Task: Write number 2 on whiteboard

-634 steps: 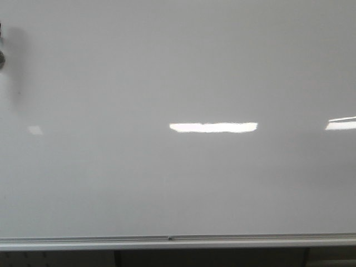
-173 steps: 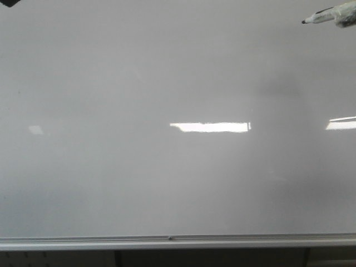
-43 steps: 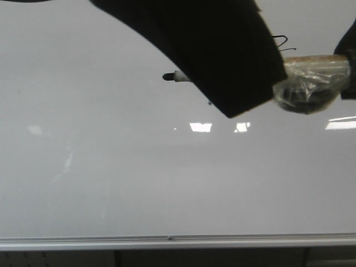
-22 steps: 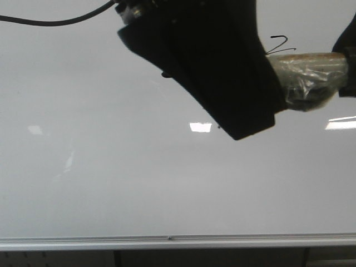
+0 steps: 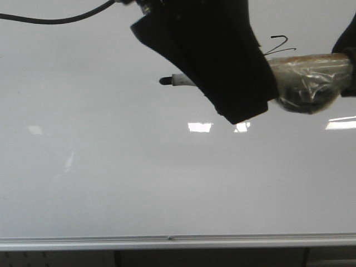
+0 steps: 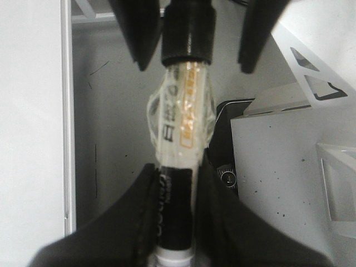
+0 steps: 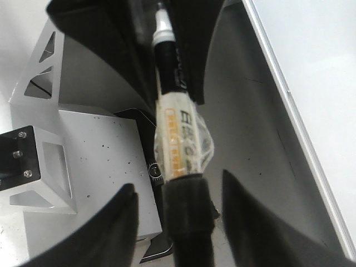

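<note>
2 (image 5: 280, 44) sits on the whiteboard (image 5: 167, 183), upper right of frame, just above the taped marker (image 5: 311, 80). Ink probably smears, so keep off it. Marker looks light and stiff. The tape wrap is crinkly, so grip the bare black barrel. My left tool (image 6: 178, 183) is clamped there, near the tip. My right tool (image 7: 184, 217) is spread wide, clear of the butt. Board glossy, rigid. Lower half open; rail (image 5: 167, 242) along the bottom edge.

You have the whiteboard (image 5: 139, 183) filling the front view, upright, glossy grey-white, with bright rectangular reflections and a silver rail along its bottom edge. High on its right you can see the number 2 (image 5: 280, 44): a small, thin, black, slanted stroke, partly hidden on its left side.
</note>
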### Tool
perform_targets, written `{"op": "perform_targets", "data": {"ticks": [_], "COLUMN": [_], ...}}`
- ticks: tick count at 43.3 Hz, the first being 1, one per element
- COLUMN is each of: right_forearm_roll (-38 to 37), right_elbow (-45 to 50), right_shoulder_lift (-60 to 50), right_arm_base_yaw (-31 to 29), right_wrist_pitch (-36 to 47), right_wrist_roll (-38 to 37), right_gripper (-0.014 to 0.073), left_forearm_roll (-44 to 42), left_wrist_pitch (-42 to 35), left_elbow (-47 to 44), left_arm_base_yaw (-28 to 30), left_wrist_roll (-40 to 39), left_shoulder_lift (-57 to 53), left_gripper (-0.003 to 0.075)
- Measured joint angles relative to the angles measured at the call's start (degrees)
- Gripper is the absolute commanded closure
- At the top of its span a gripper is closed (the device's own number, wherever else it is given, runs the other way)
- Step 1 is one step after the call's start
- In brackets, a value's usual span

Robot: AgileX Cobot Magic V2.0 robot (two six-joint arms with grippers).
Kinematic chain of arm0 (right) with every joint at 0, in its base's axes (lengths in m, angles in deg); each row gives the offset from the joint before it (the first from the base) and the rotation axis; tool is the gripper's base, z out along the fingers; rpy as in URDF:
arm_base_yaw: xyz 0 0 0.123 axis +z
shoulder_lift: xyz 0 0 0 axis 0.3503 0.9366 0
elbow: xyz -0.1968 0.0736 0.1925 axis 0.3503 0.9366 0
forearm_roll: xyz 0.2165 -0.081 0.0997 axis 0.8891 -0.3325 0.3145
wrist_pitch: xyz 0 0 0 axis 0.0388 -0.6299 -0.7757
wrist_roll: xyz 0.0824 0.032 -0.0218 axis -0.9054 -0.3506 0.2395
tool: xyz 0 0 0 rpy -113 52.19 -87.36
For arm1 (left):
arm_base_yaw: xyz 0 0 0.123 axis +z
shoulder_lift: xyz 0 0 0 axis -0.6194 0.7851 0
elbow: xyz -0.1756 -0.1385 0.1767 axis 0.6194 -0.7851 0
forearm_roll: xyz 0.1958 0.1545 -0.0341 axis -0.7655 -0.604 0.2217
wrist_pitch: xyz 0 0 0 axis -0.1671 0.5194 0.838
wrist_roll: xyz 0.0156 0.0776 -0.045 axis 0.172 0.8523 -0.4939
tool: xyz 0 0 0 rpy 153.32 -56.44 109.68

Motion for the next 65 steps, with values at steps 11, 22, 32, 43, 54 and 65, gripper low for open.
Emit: {"op": "perform_targets", "data": {"ticks": [11, 22, 32, 43, 54, 65], "right_forearm_roll": [-14.0, -30.3, -32.0, -32.1, -32.1, -32.1], "right_elbow": [-3.8, -4.1, -4.1, -4.1, -4.1, -4.1], "right_shoulder_lift": [-5.0, -11.0, -13.6, -13.6, -13.6, -13.6], "right_arm_base_yaw": [-3.3, -6.8, -6.9, -6.9, -6.9, -6.9], "right_wrist_pitch": [-0.9, -1.8, -1.9, -2.0, -2.0, -2.0], "right_wrist_roll": [-17.0, -37.4, -40.0, -40.5, -40.5, -40.5], "right_gripper": [0.0075, 0.0075, 0.0075, 0.0075, 0.0075, 0.0075], "left_forearm_roll": [-13.2, -37.5, -40.0, -38.3, -30.7, -30.3], "left_wrist_pitch": [-0.1, 0.7, -2.2, -18.1, -38.9, -55.7], "left_elbow": [0.0, 0.0, -5.7, -20.7, -33.9, -36.5], "left_arm_base_yaw": [0.1, 5.2, 20.7, 42.7, 50.1, 50.0], "left_wrist_roll": [-12.6, -46.9, -54.4, -61.7, -63.1, -63.2], "left_shoulder_lift": [-1.6, -9.9, -21.8, -31.7, -29.4, -20.9], "left_gripper": [0.0692, 0.0692, 0.0692, 0.0692, 0.0692, 0.0692]}}
